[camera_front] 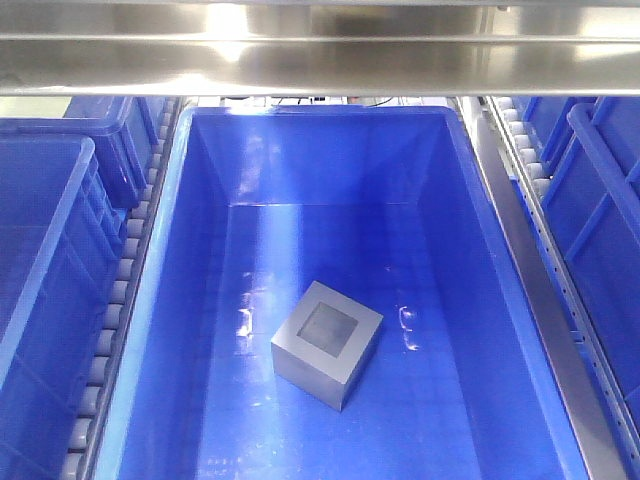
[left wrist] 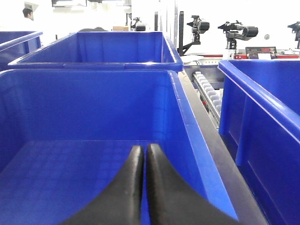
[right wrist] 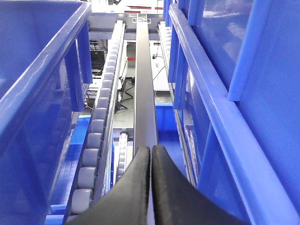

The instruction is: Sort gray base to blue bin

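Left gripper [left wrist: 144, 161]: nearest thing in our left wrist view; black fingers [left wrist: 126, 192] pressed together with only a hairline seam, nothing between them. We see it hanging over the floor of a blue tub [left wrist: 89, 112], near that tub's right wall.
Right gripper [right wrist: 150, 161]: same story in our right wrist view, fingers [right wrist: 171, 192] closed tip to tip, holding nothing. It sits above a dark metal rail [right wrist: 143, 84] running between two rows of blue tubs.
Roller track [right wrist: 101, 122]: gray rollers just left of that rail.
Gray base [camera_front: 326, 343]: lies on the floor of the blue bin [camera_front: 190, 160], roughly mid-floor, slightly toward the near end, apart from all four walls. Square recess faces up; block is turned so one corner points toward us.
Neighbour bins [camera_front: 50, 230]: more blue tubs on both sides of the blue bin, with roller strips [camera_front: 120, 290] between.
Metal shelf edge [camera_front: 320, 45]: shiny, across the top of our front view.
Arms in front view: neither shows.
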Available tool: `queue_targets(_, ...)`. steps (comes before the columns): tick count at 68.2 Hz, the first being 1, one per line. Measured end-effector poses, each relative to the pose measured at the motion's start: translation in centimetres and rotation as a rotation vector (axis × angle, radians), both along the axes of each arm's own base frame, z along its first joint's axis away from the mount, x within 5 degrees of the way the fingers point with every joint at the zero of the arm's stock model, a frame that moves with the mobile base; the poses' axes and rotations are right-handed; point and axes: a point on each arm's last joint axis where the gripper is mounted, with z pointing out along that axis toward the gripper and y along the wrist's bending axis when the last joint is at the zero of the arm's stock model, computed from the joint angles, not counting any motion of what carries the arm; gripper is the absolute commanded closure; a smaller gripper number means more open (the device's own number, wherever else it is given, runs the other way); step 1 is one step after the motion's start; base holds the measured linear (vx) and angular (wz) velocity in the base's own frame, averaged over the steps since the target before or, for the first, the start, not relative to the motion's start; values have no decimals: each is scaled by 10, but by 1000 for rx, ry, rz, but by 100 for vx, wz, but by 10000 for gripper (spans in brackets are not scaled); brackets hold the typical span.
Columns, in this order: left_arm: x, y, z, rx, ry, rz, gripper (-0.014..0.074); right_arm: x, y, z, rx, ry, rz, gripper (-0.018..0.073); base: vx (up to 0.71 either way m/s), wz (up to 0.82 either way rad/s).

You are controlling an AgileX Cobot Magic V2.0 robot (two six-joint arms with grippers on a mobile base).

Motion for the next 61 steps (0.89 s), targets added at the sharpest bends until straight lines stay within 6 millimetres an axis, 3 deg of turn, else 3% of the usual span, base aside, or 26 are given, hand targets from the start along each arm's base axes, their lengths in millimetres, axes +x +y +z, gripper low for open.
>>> queue_targets(61, 0, 0, 0, 2, 0, 0, 603, 0, 0, 0, 0, 0, 0, 564, 0, 0)
